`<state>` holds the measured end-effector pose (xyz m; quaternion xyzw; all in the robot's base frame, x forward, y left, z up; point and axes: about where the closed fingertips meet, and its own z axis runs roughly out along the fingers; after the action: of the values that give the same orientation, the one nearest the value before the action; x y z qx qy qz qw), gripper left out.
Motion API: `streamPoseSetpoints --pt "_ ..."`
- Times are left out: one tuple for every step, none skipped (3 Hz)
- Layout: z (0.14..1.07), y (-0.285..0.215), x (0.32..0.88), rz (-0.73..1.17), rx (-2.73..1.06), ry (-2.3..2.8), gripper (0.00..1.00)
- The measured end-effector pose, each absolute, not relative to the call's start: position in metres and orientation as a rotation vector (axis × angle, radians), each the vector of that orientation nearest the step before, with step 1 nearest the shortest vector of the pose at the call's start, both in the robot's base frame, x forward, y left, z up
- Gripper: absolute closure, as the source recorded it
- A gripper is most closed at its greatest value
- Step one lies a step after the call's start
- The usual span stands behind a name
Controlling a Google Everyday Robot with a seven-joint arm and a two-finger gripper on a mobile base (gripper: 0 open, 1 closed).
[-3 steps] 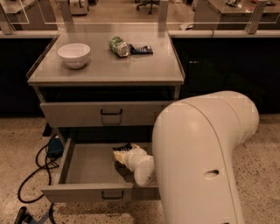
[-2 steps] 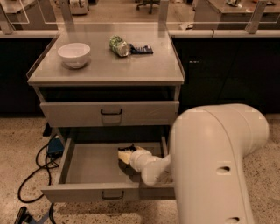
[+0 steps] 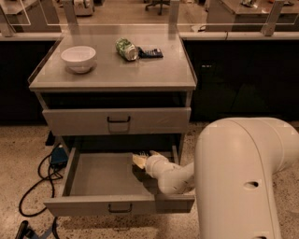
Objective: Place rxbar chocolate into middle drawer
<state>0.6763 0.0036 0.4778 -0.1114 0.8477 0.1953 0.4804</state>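
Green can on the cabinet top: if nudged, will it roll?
Probably: the green can lies on its side. It looks dented, so it may wobble and stop soon. The dark bar beside it might block it rightward. The gripper is down in the open drawer.

A grey metal cabinet (image 3: pixel 140 77) stands mid-frame on a speckled terrazzo floor (image 3: pixel 23 144). Behind it a pale counter (image 3: pixel 233 34) runs over dark panels (image 3: pixel 243 79). What looks like a chair base (image 3: pixel 159 4) shows at top centre. At lower left trail black cables (image 3: pixel 35 186). The gripper (image 3: pixel 142 161) sits low centre. The light is dim and warm.
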Motion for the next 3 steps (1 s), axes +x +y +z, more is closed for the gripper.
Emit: streamPoseSetpoints --pt "0.478 0.010 0.680 0.439 -0.311 2.123 1.00" --pt "0.509 0.026 0.719 0.347 -0.380 2.194 1.00" --pt "0.501 0.007 0.725 0.264 -0.430 2.291 1.00"
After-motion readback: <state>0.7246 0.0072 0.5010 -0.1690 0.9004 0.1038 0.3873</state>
